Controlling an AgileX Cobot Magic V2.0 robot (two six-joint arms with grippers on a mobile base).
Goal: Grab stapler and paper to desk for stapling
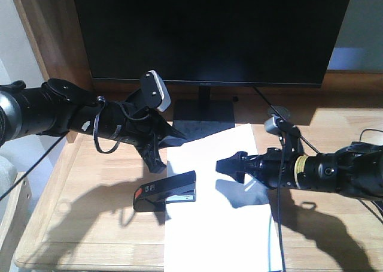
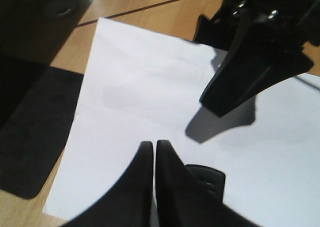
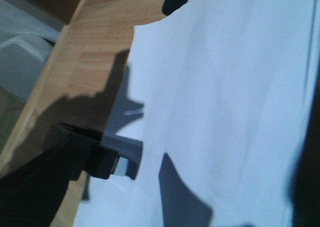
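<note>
The black stapler (image 1: 164,193) with its orange-red patch lies on the desk (image 1: 90,224), its front end resting on the left edge of the white paper (image 1: 215,230). My left gripper (image 1: 155,163) hangs just behind the stapler, shut and empty. In the left wrist view its fingertips (image 2: 146,146) meet over the paper (image 2: 140,82), and the stapler (image 2: 207,179) peeks out beside them. My right gripper (image 1: 220,163) hovers over the sheet right of the stapler, shut and holding nothing. The right wrist view shows the stapler (image 3: 107,159) straddling the paper's (image 3: 215,87) edge.
A large dark monitor (image 1: 209,26) stands at the back on a black base (image 1: 203,110) beside the paper's far corner. Cables (image 1: 371,134) trail at the right. The desk's left edge (image 3: 45,82) is well away from the stapler.
</note>
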